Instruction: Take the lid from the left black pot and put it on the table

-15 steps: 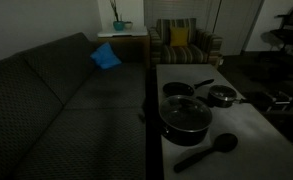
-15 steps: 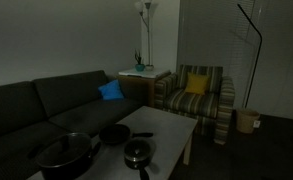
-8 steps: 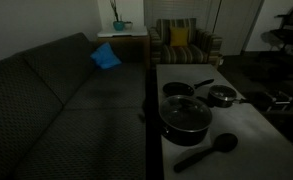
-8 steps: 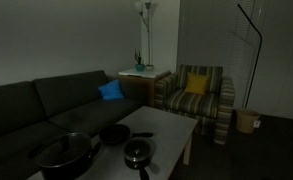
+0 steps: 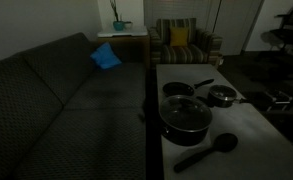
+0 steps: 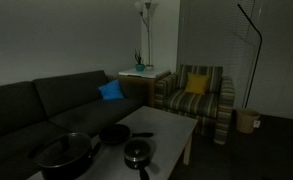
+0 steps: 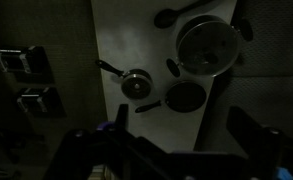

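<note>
The big black pot [image 5: 186, 122] stands on the light table [image 5: 186, 72], near its front end. The round glass lid [image 5: 186, 110] rests on the pot. Both exterior views show it; in one it sits at the lower left [image 6: 66, 150]. In the wrist view the lidded pot [image 7: 208, 47] is far below, at the upper right. My gripper [image 7: 183, 140] shows only in the wrist view. Its dark fingers are spread wide apart and hold nothing, high above the table [image 7: 136, 40].
A shallow long-handled black pan [image 5: 178, 90] and a small lidded saucepan [image 5: 222, 96] stand behind the big pot. A black ladle [image 5: 208, 150] lies in front of it. A dark sofa [image 5: 56, 100] runs along the table; a striped armchair [image 5: 181, 42] stands beyond.
</note>
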Tool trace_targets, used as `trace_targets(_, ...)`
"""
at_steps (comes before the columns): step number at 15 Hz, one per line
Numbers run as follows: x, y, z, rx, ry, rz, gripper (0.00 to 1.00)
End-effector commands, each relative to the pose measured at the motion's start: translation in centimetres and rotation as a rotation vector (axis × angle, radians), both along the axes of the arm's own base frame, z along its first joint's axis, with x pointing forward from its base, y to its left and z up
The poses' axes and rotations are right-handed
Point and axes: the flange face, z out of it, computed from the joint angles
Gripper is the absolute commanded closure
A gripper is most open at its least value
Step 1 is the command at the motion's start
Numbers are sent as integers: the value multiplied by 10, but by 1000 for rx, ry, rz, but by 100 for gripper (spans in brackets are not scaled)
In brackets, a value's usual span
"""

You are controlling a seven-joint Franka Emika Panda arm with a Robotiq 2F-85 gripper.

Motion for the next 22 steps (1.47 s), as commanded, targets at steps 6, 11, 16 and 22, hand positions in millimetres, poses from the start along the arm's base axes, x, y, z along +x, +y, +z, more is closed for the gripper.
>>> trace_targets(6, 58, 34, -45, 80, 23, 83, 0)
trace_targets(11, 54, 34, -46, 69, 26, 70, 0)
trace_targets(16, 67, 43, -68, 45, 60, 165, 0)
trace_targets(22, 136, 43, -118, 72, 71, 312, 0)
